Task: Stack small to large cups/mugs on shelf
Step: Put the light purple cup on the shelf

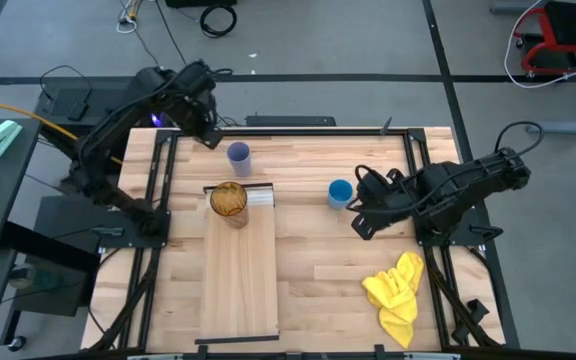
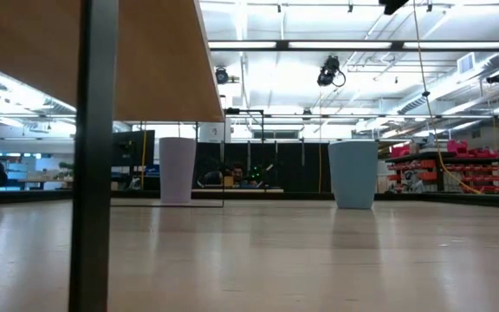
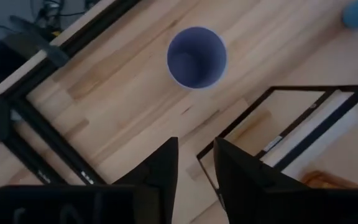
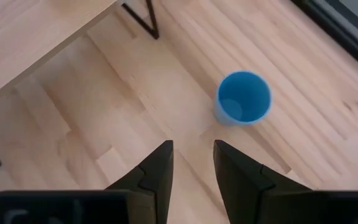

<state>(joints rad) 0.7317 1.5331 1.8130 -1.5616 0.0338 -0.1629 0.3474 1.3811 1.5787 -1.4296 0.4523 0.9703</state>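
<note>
The amber tumbler (image 1: 230, 203) stands upright on the far end of the pale wood shelf (image 1: 238, 270), beside its white strip (image 1: 259, 198). The lavender cup (image 1: 238, 155) (image 2: 178, 170) (image 3: 196, 57) stands upright on the table beyond the shelf. The blue cup (image 1: 340, 193) (image 2: 353, 174) (image 4: 243, 98) stands upright on the table to the shelf's right. My left gripper (image 1: 209, 135) (image 3: 196, 160) hovers open just left of the lavender cup. My right gripper (image 1: 362, 218) (image 4: 193, 158) hovers open just right of and nearer than the blue cup. Neither touches anything.
A crumpled yellow cloth (image 1: 396, 290) lies at the table's near right. The shelf is raised on thin black legs (image 2: 93, 156) and a black frame (image 3: 291, 127). Black rails run along the table's left and right edges (image 1: 158, 200).
</note>
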